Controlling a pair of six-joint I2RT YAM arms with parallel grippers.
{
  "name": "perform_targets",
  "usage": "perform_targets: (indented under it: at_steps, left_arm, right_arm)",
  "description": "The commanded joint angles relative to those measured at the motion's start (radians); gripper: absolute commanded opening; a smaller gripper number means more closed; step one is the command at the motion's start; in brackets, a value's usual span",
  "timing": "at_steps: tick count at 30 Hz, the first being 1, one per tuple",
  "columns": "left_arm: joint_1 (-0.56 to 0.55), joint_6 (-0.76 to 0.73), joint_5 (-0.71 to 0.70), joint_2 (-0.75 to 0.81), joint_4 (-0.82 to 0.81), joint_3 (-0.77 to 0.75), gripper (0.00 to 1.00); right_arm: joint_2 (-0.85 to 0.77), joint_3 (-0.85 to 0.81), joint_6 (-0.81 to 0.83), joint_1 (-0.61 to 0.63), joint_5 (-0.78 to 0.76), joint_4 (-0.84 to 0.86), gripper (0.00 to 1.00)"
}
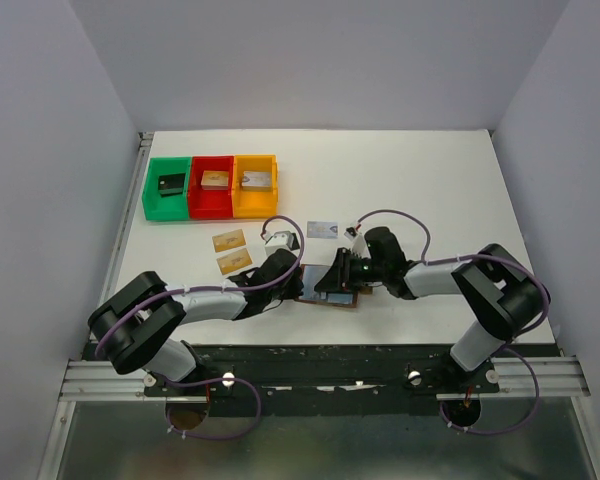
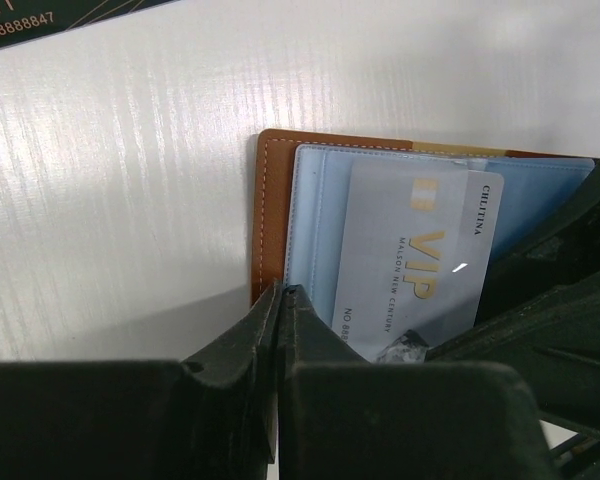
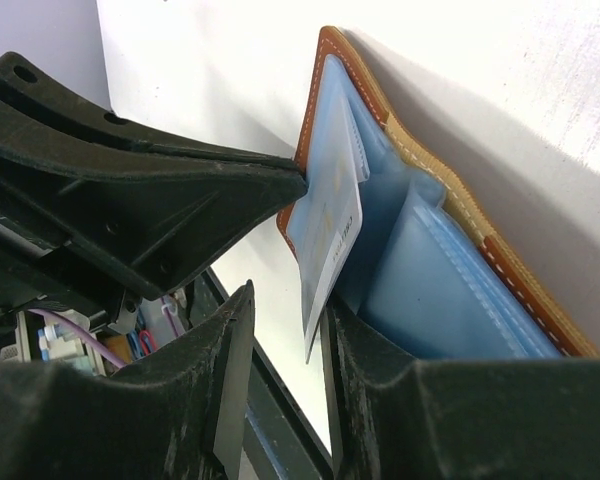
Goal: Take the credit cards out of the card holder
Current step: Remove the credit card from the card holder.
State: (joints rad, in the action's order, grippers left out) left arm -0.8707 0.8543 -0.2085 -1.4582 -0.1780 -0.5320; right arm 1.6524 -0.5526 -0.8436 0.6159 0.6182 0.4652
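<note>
The brown leather card holder lies open on the table between both grippers; its tan rim and pale blue pockets show. A pale VIP credit card sticks halfway out of a pocket. My left gripper is shut, with its tips pressed at the holder's left edge. My right gripper is open, and the card's free edge hangs between its fingers, close to the right one. Two tan-gold cards and one whitish card lie loose on the table.
Green, red and orange bins stand at the back left, each with a card inside. A dark card edge with gold digits lies left of the holder. The right arm's fingers crowd the holder's right side.
</note>
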Motion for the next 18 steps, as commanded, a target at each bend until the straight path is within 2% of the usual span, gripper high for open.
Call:
perform_targets:
  at_steps: [1, 9, 18]
  left_arm:
    - [0.004, -0.004, 0.006, -0.044, 0.124, 0.026, 0.1]
    - [0.006, 0.0, 0.008, -0.047, 0.121, 0.03, 0.09]
    - [0.007, 0.006, 0.004, -0.039, 0.12, 0.04, 0.07]
  right_arm:
    - [-0.035, 0.02, 0.024, -0.005, -0.018, -0.023, 0.4]
    - [-0.057, 0.037, 0.032, -0.013, -0.029, -0.036, 0.38]
    - [-0.095, 0.059, 0.032, -0.022, -0.074, -0.056, 0.29]
